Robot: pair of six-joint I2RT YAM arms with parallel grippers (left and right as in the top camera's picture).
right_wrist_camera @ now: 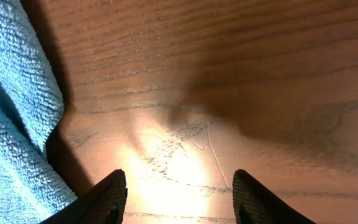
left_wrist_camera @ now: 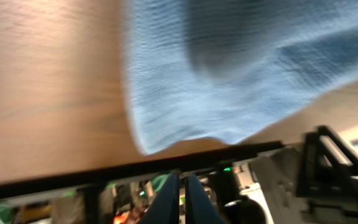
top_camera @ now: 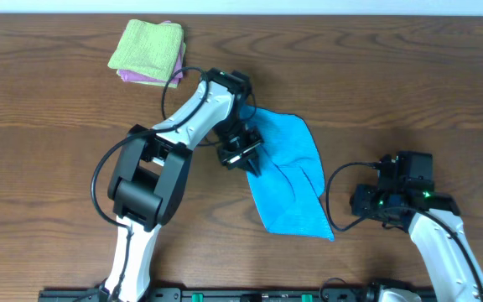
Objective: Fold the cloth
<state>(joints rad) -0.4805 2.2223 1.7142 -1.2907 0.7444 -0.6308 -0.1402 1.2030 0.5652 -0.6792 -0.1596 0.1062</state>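
Observation:
A blue cloth (top_camera: 288,172) lies partly folded and rumpled in the middle of the wooden table. It fills the top of the blurred left wrist view (left_wrist_camera: 229,68) and the left edge of the right wrist view (right_wrist_camera: 11,124). My left gripper (top_camera: 246,158) is at the cloth's left edge. Its fingers (left_wrist_camera: 180,180) are pressed together with no cloth between their tips. My right gripper (top_camera: 367,201) is just right of the cloth's lower right corner. Its fingers (right_wrist_camera: 179,193) are open over bare wood.
A folded green cloth (top_camera: 147,49) lies on a pink one at the back left of the table. The table's front edge (left_wrist_camera: 166,168) runs just below the blue cloth.

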